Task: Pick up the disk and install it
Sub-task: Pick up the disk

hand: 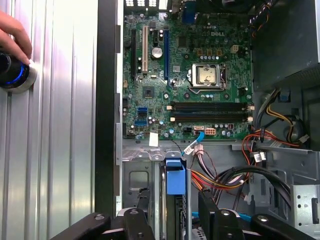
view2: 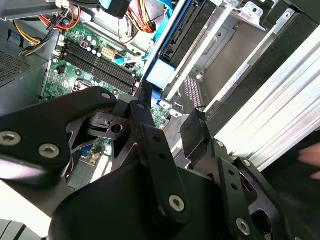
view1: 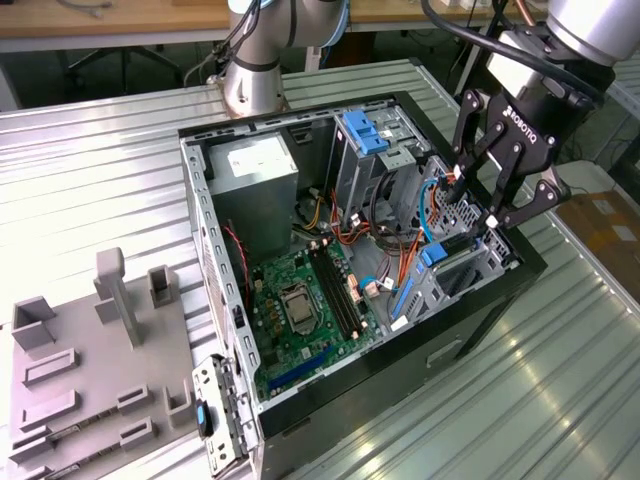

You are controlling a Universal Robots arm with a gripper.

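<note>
The disk [hand: 175,182] stands on edge in the drive bay at the corner of the open computer case [view1: 200,210], its blue rail and tab facing up. In the second wrist view the disk [view2: 186,30] is a dark edge with a blue rail beside it. In the exterior view its blue tab [view1: 433,255] lies just below my gripper [view1: 475,205]. The gripper [hand: 172,210] is open, one finger on each side of the blue tab, holding nothing. My gripper [view2: 170,107] hovers a little above the bay.
The motherboard [hand: 195,85] lies in the case, with loose cables [hand: 235,175] beside the bay. A bare blue bracket [view1: 365,130] sits on the upper drive cage. A hand [hand: 12,35] rests on a round blue-lit button [hand: 14,75] on the ribbed table. A grey fixture [view1: 90,360] stands at the exterior view's left.
</note>
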